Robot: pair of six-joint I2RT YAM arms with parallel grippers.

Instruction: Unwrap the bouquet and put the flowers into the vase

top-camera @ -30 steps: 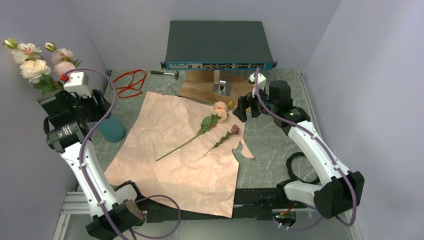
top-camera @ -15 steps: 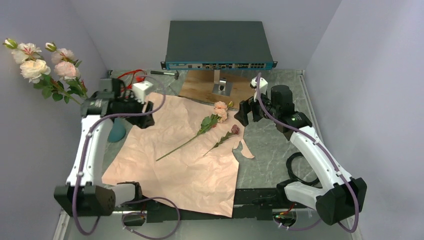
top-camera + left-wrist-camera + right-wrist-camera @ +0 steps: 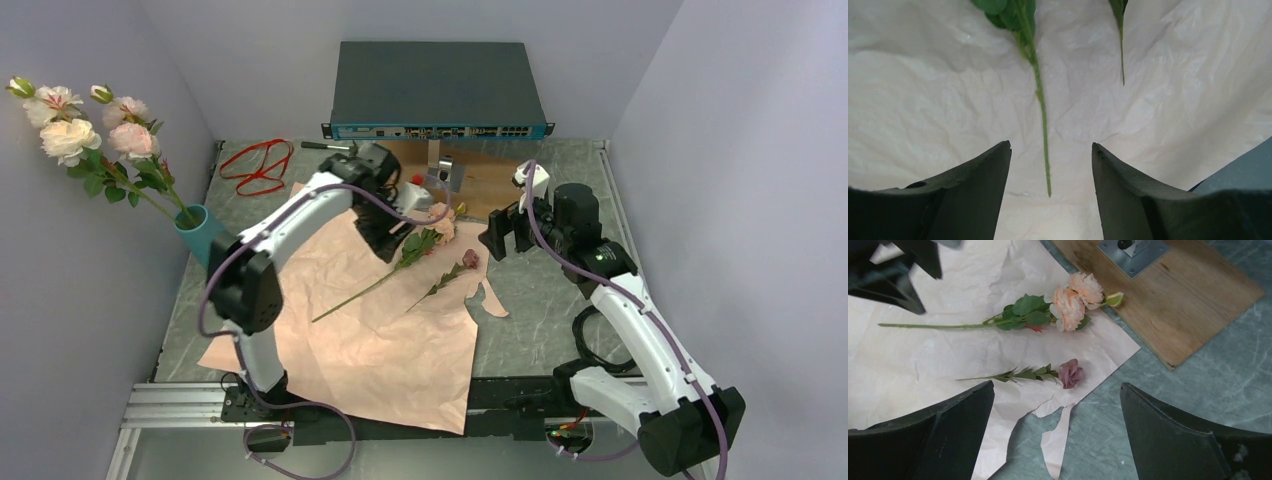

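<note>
The pink wrapping paper (image 3: 350, 310) lies spread flat, unwrapped. Two flowers lie on it: a peach-bloomed one (image 3: 438, 222) (image 3: 1073, 300) with a long stem, and a small mauve rose (image 3: 469, 258) (image 3: 1070, 373). The teal vase (image 3: 200, 228) at the far left holds several pink and cream flowers (image 3: 85, 130). My left gripper (image 3: 383, 236) (image 3: 1050, 150) hovers open over the paper, with the peach flower's stem (image 3: 1043, 125) between its fingers but untouched. My right gripper (image 3: 497, 232) (image 3: 1055, 390) is open and empty, right of the mauve rose.
The red ribbon (image 3: 258, 166) lies at the back left. A wooden board (image 3: 470, 185) with a metal stand sits behind the paper, under a dark network switch (image 3: 437, 90). A small tool (image 3: 330, 147) lies beside the ribbon. A torn paper strip (image 3: 1055, 440) lies on the green tabletop.
My left arm swung from beside the vase at the far left across to the peach flower's stem. The right gripper drifted slightly right. Flowers on the paper stayed put.
</note>
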